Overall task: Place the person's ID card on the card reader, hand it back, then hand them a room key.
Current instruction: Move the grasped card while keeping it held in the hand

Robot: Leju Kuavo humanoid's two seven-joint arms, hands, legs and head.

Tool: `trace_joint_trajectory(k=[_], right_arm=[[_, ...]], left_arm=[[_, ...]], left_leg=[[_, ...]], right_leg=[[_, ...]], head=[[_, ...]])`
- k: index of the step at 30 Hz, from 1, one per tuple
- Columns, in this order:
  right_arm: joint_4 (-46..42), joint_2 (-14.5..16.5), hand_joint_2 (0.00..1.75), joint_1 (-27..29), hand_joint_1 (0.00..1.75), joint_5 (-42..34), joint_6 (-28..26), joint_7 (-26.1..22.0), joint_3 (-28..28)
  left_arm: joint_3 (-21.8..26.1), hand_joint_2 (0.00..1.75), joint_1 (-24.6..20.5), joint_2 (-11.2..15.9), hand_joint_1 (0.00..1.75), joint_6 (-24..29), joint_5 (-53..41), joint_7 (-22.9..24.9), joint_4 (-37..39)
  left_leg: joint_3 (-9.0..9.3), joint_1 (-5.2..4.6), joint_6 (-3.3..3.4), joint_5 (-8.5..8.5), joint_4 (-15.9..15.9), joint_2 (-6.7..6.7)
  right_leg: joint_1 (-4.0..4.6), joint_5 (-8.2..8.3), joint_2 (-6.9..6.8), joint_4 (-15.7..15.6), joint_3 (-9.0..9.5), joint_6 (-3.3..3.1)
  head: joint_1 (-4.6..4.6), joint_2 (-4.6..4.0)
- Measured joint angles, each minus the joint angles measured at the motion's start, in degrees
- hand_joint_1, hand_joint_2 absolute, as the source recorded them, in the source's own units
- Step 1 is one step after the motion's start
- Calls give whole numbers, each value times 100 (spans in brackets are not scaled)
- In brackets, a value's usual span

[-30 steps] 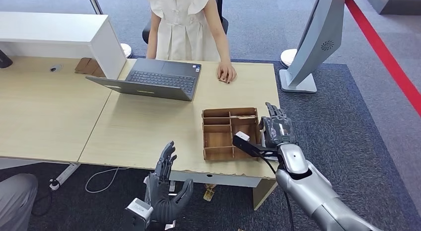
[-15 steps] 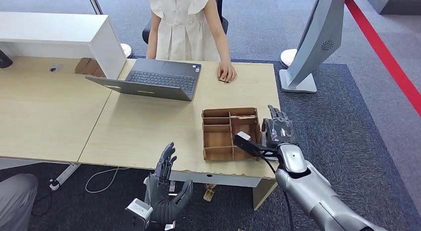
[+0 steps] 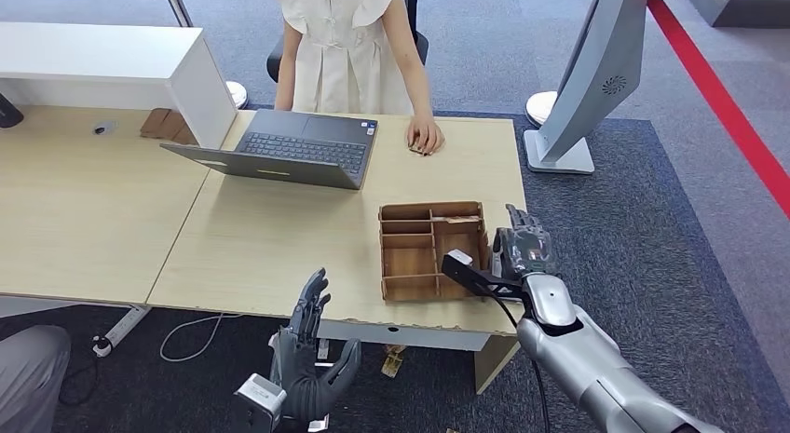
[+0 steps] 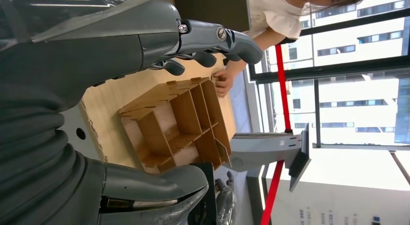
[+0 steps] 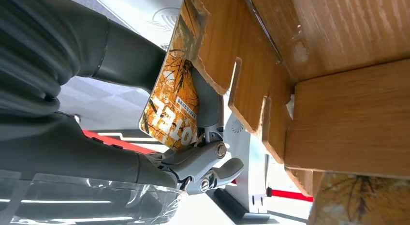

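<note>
Grey carpet with a red stripe surrounds a pale wooden desk (image 3: 279, 237), where a person in a cream dress (image 3: 347, 51) stands at twelve o'clock, one hand (image 3: 425, 135) resting on the far edge. An open laptop (image 3: 289, 149) sits at eleven o'clock from the divided wooden tray (image 3: 430, 251), which lies near the desk's front right corner.

The right hand (image 3: 522, 247) is at the tray's three o'clock side. Its wrist view shows an orange hotel key card (image 5: 173, 106) pinched between thumb and fingers (image 5: 208, 167), right against the tray's notched wall (image 5: 232, 60). The left hand (image 3: 312, 345) hovers at six o'clock, below the desk edge, spread and holding nothing.

No ID card can be made out, but a white card reader sits beside the tray, so this looks like holding the room key to the reader. Next, I judge, the card must be lifted away from the reader without snagging, then carried toward the person's waiting hand at twelve o'clock.
</note>
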Motion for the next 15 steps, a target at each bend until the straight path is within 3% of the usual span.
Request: trace_joint_trajectory(k=[15], right_arm=[[237, 120, 175, -72, 175, -113, -158, -92, 0]], left_arm=[[14, 175, 20, 5, 0, 90, -46, 4, -30]], left_leg=[[0, 0, 0, 0, 0, 0]], right_leg=[[0, 0, 0, 0, 0, 0]], head=[[-1, 0]])
